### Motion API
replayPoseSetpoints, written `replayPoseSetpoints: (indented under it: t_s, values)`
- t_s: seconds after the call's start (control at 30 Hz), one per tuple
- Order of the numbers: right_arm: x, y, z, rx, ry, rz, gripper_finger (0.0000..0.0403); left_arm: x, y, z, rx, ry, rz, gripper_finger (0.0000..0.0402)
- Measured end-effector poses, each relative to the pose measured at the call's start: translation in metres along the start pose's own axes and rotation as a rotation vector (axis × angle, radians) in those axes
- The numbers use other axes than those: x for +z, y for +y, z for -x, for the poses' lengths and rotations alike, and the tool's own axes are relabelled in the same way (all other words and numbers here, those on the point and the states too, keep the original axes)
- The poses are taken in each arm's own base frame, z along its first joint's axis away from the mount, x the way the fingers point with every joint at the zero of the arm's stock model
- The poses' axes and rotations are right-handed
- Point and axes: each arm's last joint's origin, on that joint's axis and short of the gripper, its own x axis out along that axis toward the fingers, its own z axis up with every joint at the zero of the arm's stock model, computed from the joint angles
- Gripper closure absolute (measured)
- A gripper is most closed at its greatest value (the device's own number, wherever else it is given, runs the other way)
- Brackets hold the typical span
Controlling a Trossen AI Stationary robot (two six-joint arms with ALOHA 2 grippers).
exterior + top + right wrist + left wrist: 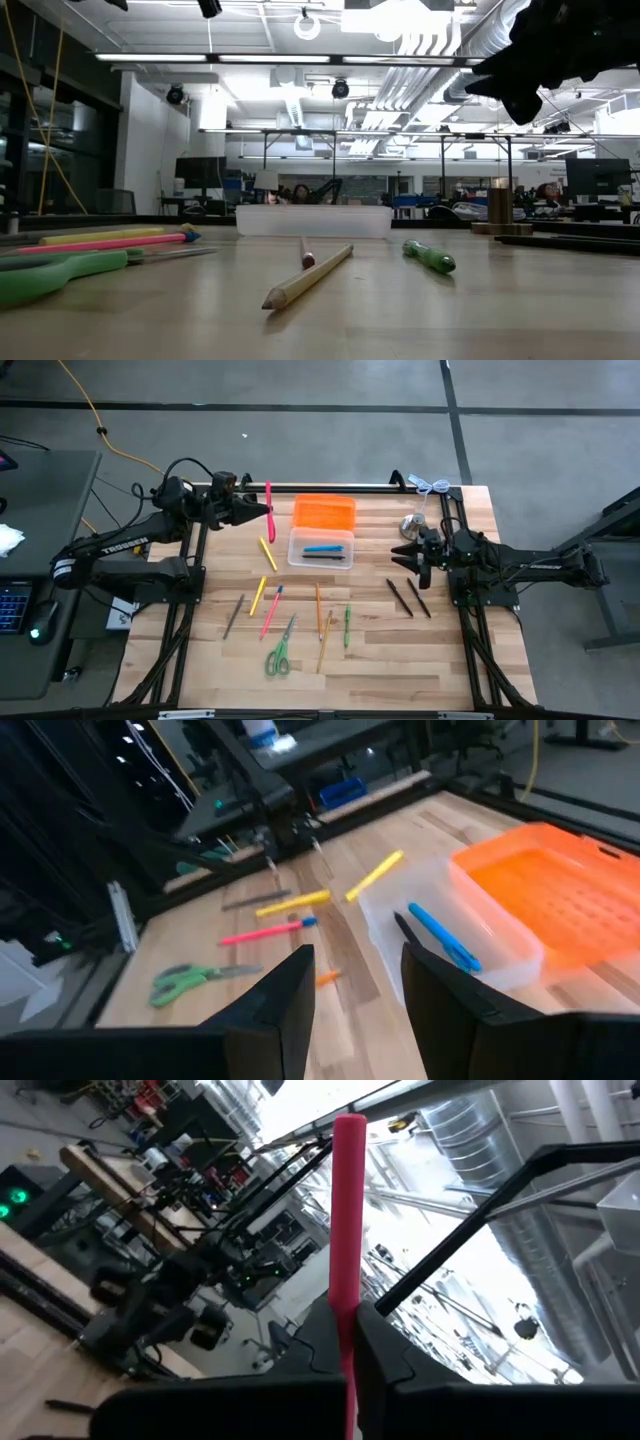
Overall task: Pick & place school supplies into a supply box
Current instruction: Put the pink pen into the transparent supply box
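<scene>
High view: the left gripper [262,512] is up at the far left of the table [440,650], pinched tight on a pink pen [269,510]. In the left wrist view the pen [347,1230] sticks straight out from between the two dark fingers [385,1355].

The box [321,548] sits near the middle of the far side – a clear tub with its orange lid [324,513] flipped open behind it. A blue pen [324,548] and a dark pen [322,557] lie inside.

The right gripper [410,560] hangs just to the right of the box. Its fingers [290,995] are apart and hold nothing. A silver bell [415,525] sits just behind it, and two dark pencils [408,598] lie on the table close by.

Lots of things are out on the wood – two yellow markers [263,572], a pink marker [270,612], a grey pencil [233,616], orange pencils [321,622], a green pen [347,625] and green scissors [279,653] near the front.

In the low view, a wooden pencil [308,277] lies closest, with the box [313,221] far behind it.
</scene>
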Motion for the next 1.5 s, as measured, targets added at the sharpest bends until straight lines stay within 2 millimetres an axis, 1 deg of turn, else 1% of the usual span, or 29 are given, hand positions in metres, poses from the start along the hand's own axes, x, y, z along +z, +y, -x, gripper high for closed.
replayPoseSetpoints:
  t_s: [0.17,0.3,0.47,0.6,0.77,1.2,1.3,1.5]
  values:
    - [0.012,0.005,0.001,0.056,-0.119,-0.040,0.0275,-0.012,0.013,-0.015,0.032,0.046,0.054,0.0377]
    - [0.021,0.009,0.003,0.129,-0.202,-0.051,0.0275,-0.024,0.026,-0.031,0.055,0.088,0.088,0.0369]
    - [0.029,0.015,0.002,0.233,-0.268,-0.035,0.0275,-0.033,0.039,-0.048,0.019,0.091,0.086,0.0374]
    - [0.033,0.017,-0.003,0.266,-0.313,-0.026,0.0275,-0.037,0.048,-0.056,-0.002,0.083,0.107,0.0375]
    - [0.036,0.018,-0.019,0.266,-0.295,-0.026,0.0275,-0.042,0.058,-0.063,-0.004,0.092,0.126,0.0374]
    - [0.096,0.041,-0.076,0.290,-0.288,0.091,0.0275,-0.043,0.061,-0.065,0.013,0.080,0.112,0.0371]
    - [0.106,0.044,-0.089,0.290,-0.271,0.112,0.0275,-0.043,0.061,-0.065,0.012,0.080,0.107,0.0370]
    - [0.120,0.050,-0.115,0.302,-0.242,0.161,0.0273,-0.043,0.061,-0.065,0.007,0.087,0.098,0.0370]
